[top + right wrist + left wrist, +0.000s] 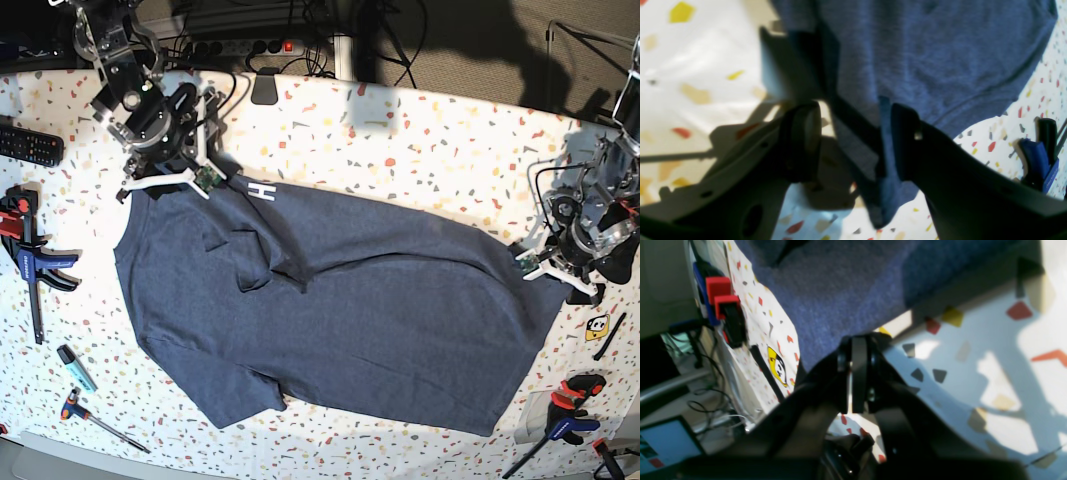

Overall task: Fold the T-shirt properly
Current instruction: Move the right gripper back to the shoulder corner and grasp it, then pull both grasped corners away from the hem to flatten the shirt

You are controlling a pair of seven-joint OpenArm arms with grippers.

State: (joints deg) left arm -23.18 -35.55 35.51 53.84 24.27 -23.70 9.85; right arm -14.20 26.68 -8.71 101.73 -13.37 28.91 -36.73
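**Shirt spread out, folding barely begun**

We see the T-shirt (340, 320) lying nearly flat across the middle of the table (420, 140), plain navy side up, stretched from our right arm's corner to our left arm's edge. One small strip is turned over near the top, showing a white letter H (262, 191), and a few creases and a small flap sit in the upper part of the cloth. We judge the task to be at its start: the garment looks laid out, but no sleeve is turned in and no half or third fold is made. All the real folds are left to do.

Our right gripper (853, 133) stands wide, its jaws apart on either side of a hanging bit of the shirt's edge; the fabric touches one jaw but is not pinched, so we call it released. Our left gripper (855, 380) is clenched, jaws pressed together on the shirt's edge, pinching the cloth at their tips.

The table is white with a speckled terrazzo pattern in red, yellow and grey, lit by strong sun that throws hard shadows. Along its margins lie clamps (35, 255), a remote control (28, 145), a marker (72, 365), a small screwdriver-like tool (100, 418) and a yellow sticker (597, 326). Behind the table, cables and a power strip (250, 46) run along a dark background.
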